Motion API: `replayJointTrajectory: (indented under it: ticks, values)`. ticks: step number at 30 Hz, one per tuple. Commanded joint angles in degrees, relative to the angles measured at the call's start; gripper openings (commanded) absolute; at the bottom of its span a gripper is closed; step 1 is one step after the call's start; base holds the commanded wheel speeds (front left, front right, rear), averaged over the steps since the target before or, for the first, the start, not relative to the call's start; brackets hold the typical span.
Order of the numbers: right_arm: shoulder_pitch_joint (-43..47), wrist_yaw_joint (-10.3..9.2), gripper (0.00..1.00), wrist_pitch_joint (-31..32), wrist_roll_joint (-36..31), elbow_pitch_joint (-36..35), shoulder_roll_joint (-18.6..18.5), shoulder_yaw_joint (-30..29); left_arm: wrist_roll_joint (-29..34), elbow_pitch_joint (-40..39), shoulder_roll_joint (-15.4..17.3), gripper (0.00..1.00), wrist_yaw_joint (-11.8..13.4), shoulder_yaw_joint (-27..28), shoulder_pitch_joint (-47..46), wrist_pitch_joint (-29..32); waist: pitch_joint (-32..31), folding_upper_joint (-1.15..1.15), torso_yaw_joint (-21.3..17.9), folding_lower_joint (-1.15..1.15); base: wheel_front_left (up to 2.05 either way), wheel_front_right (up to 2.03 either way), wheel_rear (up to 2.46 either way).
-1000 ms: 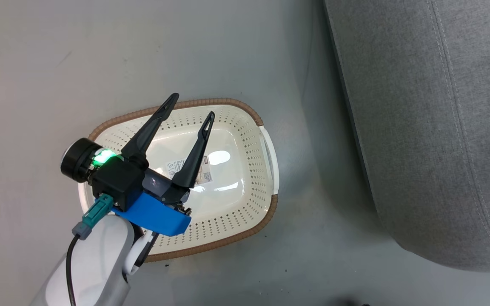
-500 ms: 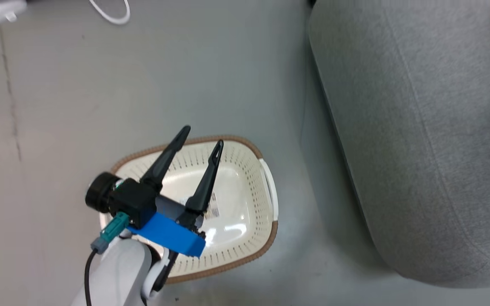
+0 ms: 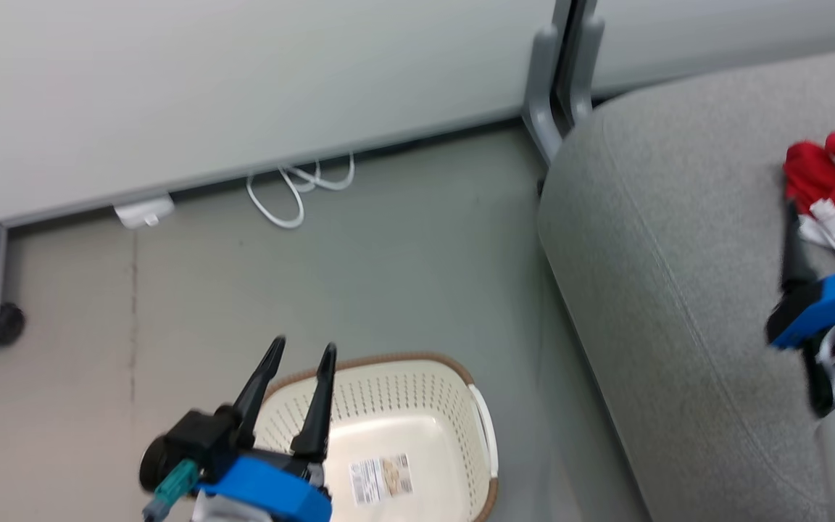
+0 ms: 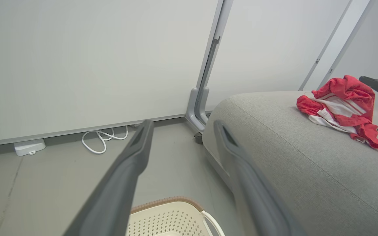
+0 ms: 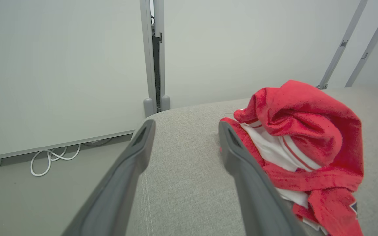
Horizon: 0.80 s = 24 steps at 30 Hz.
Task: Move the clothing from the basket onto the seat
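Seemingly the placing step is finishing: the clothing (image 3: 831, 188) lies heaped on the seat (image 3: 678, 290), well in from its basket-side edge, and the basket (image 3: 403, 391) looks empty. The left gripper (image 3: 304, 345) and the right gripper (image 5: 185, 124) both gape, holding nothing. Next, the right arm probably needs only to draw clear.

The head camera tilted upward, bringing the pale wall panel (image 3: 243, 87) and a looped white cable (image 3: 294, 192) into view. Over the large grey fabric seat cushion (image 3: 678, 290), the right gripper (image 5: 186, 127) had spread its fingers (image 5: 126, 170) beside the crumpled red-and-white clothing (image 5: 307, 131).
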Motion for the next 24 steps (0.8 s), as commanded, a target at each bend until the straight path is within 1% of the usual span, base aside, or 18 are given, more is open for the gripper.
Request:
replayJointTrajectory:
  ticks: [1, 5, 9, 14, 18, 19, 24]
  values:
    - [3.1, 0.01, 1.0, 0.4, 0.9, -1.1, 1.1, 1.5, 0.4, 0.2, -0.2, 1.0, -0.1, 1.0, 2.1, -0.2, -5.3, 0.0, 2.0, 0.01, 0.0, 0.0, 0.0]
    - [8.4, 0.01, 1.0, 1.6, 3.0, -5.2, 2.6, 5.4, 1.3, 0.0, -0.6, 1.0, -0.1, 3.4, 5.2, -0.2, -8.5, 0.0, 3.5, 0.01, 0.0, 0.0, 0.0]
    - [13.1, 0.01, 1.0, 2.9, 4.8, -10.5, 4.2, 8.0, 2.1, -0.5, -0.9, 1.0, -0.1, 6.1, 7.4, -0.2, -10.1, 0.0, 5.0, 0.01, 0.0, 0.0, 0.0]
    - [19.2, 0.01, 1.0, 4.4, 6.4, -17.3, 6.0, 9.4, 3.0, -1.2, -1.3, 1.0, -0.1, 8.7, 9.2, -0.2, -11.4, 0.0, 6.5, 0.01, 0.0, 0.0, 0.0]
    - [23.3, 0.01, 1.0, 5.6, 6.2, -22.0, 7.7, 10.1, 3.4, -1.0, -1.3, 1.0, -0.1, 10.2, 10.5, -0.2, -12.0, 0.0, 7.4, 0.01, 0.0, 0.0, 0.0]
    - [25.1, 0.01, 1.0, 6.1, 6.1, -23.8, 8.6, 10.4, 3.4, -1.0, -1.5, 1.0, -0.1, 11.1, 10.8, -0.2, -12.2, 0.0, 7.7, 0.01, 0.0, 0.0, 0.0]
    - [28.8, 0.01, 1.0, 6.4, 5.1, -26.9, 10.1, 11.6, 3.1, -0.6, -1.8, 1.0, -0.1, 13.2, 11.5, -0.2, -12.6, 0.0, 8.3, 0.01, 0.0, 0.0, 0.0]
